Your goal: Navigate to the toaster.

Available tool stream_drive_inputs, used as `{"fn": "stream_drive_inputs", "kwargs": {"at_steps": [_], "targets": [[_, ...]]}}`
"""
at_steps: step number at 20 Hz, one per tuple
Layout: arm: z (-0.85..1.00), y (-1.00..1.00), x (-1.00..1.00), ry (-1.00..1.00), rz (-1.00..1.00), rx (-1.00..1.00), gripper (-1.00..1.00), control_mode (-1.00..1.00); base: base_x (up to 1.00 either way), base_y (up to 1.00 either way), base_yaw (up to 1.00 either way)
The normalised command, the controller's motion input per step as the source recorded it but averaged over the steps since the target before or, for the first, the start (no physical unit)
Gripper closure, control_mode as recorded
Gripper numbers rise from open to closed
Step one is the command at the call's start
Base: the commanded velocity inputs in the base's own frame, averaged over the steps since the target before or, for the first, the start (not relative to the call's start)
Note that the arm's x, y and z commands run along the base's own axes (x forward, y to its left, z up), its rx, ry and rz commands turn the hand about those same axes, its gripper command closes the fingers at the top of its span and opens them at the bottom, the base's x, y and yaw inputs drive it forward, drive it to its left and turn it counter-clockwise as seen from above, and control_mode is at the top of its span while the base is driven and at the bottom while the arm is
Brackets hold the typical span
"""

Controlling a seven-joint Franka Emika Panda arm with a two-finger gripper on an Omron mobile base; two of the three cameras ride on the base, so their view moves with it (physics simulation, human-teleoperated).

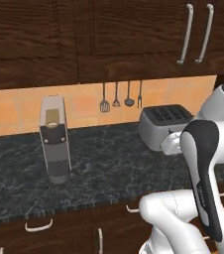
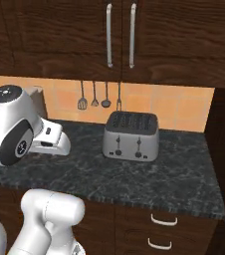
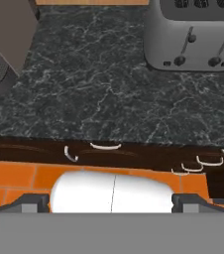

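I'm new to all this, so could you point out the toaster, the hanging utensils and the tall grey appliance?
toaster [image 2: 131,137]: right base view, its front face.
hanging utensils [image 1: 116,96]: left base view, a handle.
tall grey appliance [image 1: 54,141]: left base view, its dark front.

1. Dark marbled tabletop [image 2: 184,174] runs along an orange tiled wall [image 2: 184,110]
2. Dark wooden cupboards [image 2: 59,35] with pale handles [image 2: 109,35] hang above
3. Drawers [image 2: 164,229] sit below; the floor [image 3: 15,178] is orange tile
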Motion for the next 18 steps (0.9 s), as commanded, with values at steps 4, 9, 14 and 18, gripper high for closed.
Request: {"fn": "stream_drive_inputs", "kwargs": {"at_steps": [4,9,14,18], "targets": [[0.00,0.00,0.00,0.00,0.00,0.00,-1.00,1.00,0.00,-0.64,-0.04],[0.00,0.00,0.00,0.00,0.00,0.00,-1.00,1.00,0.15,-0.43,-0.14],[0.00,0.00,0.00,0.00,0.00,0.00,-1.00,1.00,0.53,-0.07,-0.01],[0.00,0.00,0.00,0.00,0.00,0.00,-1.00,1.00,0.73,-0.29,0.00]]}}
